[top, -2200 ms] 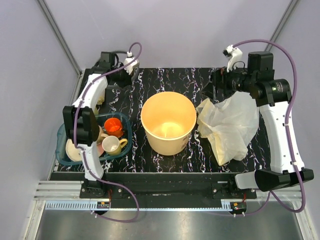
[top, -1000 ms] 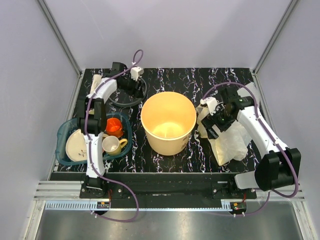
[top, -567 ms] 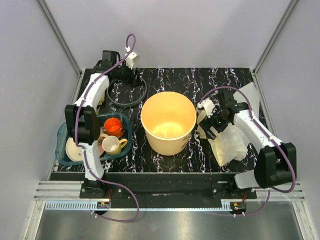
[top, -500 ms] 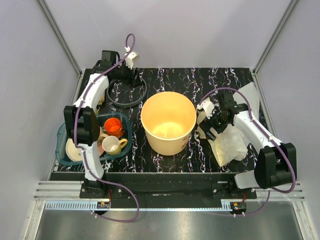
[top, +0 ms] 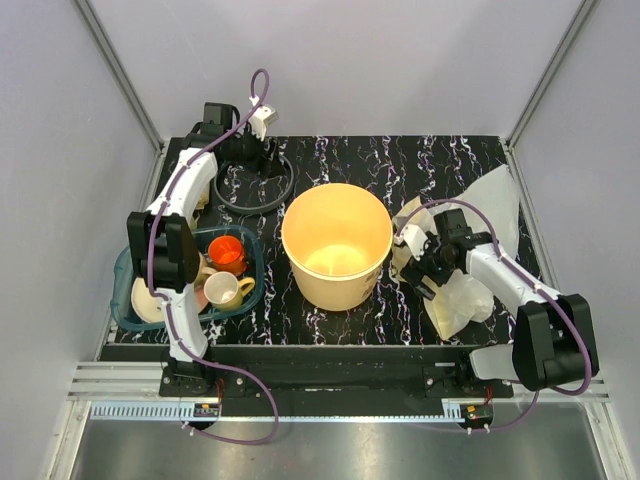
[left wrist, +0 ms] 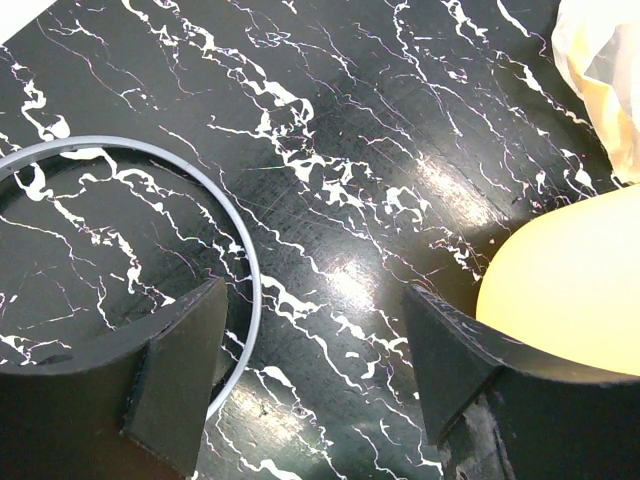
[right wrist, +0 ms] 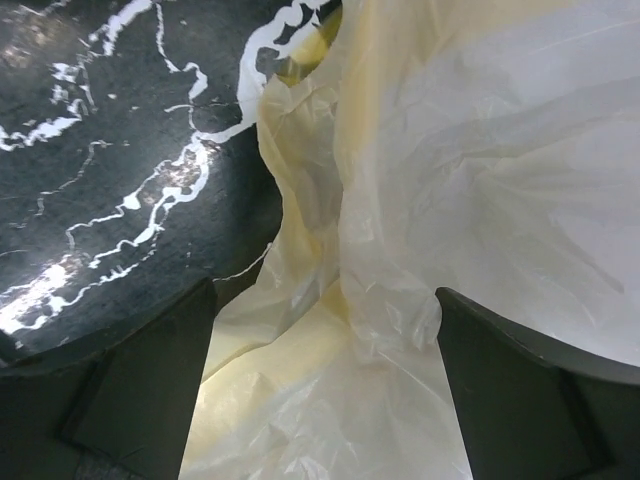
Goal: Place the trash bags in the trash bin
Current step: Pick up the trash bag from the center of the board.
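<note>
The trash bin (top: 300, 218), a round cream-yellow bucket, stands upright in the middle of the black, white-veined worktop (top: 340, 160), and its inside shows nothing but its own pale bottom. The trash bags (top: 468, 296) lie outside it, on the worktop to its right: a crinkled, translucent whitish sheet with a yellow tint, spreading from just beside the bin's wall out to the worktop's right edge, where one corner rises at the back. The right pincer (top: 426, 266) hangs low over the near-left part of that sheet, close to the bin. In the right wrist view its jaws stand wide apart with the folded film (right wrist: 450, 180) spread below and between them, and nothing is gripped. The left pincer (top: 262, 160) is at the far left of the worktop, also open and holding nothing. In the left wrist view a thin grey ring (left wrist: 248, 262) lies flat on the worktop and its arc runs just by the inner face of the finger on the left; whether they touch cannot be told, and the bin's curved wall (left wrist: 570, 300) shows at the right. A teal tray (top: 125, 268) at the near left holds an orange cup (top: 227, 252), a cream mug (top: 224, 290) and a plate (top: 146, 302).
</note>
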Tool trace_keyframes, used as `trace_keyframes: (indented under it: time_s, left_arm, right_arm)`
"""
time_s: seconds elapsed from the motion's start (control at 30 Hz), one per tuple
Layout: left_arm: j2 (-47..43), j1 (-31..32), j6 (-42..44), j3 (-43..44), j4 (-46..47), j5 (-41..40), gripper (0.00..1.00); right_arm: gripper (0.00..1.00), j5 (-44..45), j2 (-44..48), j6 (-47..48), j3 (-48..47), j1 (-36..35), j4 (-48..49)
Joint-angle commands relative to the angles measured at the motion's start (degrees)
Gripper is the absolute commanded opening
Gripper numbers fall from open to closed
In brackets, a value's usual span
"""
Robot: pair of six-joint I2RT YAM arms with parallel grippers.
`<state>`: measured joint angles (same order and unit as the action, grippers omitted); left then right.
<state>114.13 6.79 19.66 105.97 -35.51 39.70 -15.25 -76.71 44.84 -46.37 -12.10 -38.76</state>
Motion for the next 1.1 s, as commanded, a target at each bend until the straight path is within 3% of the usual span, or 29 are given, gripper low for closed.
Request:
trace_keyframes:
  time_s: [0.0,0.17,0.27,0.3,0.33,0.43,0.57,0.8,1.07]
  left_arm:
    - [-2.94,-0.37,-0.94,-0.33,0.97,2.13,0.73]
    - [-4.17,-0.37,-1.55,-0.77,0.97,2.66,0.73]
    - [-4.87,-0.37,-1.82,-0.86,0.70,2.84,0.73]
    - [-4.96,-0.37,-1.64,-0.86,0.61,2.84,0.73]
    - [-5.14,-0.37,-1.64,-0.86,0.18,2.75,0.73]
    - [-6.80,-0.37,-1.64,-1.38,-0.35,3.10,0.73]
    - [-9.53,-0.37,-2.08,-3.49,-0.35,3.71,0.73]
    - [-14.63,-0.37,-3.49,-7.17,-0.35,5.73,0.73]
    - [-27.63,-0.37,-10.78,-15.62,6.84,9.34,0.76]
  right_arm:
    - [0.95,3.20,2.00,1.57,3.21,-0.03,9.22]
    - [0.72,5.57,2.26,-0.28,4.97,-0.03,13.71]
    - [0.39,6.98,3.14,-1.16,5.76,0.49,15.12]
    - [0.12,8.03,3.93,-1.85,5.68,1.02,15.29]
    - [0.00,8.65,4.28,-2.38,5.42,1.28,15.38]
    - [0.00,8.93,6.30,-3.53,0.17,4.44,10.83]
    - [0.00,2.43,11.22,-2.66,-7.41,7.97,-0.14]
    - [0.00,0.57,17.12,-9.41,-21.63,9.02,-4.48]
    - [0.00,-2.07,10.37,-21.89,-61.00,9.64,-4.31]
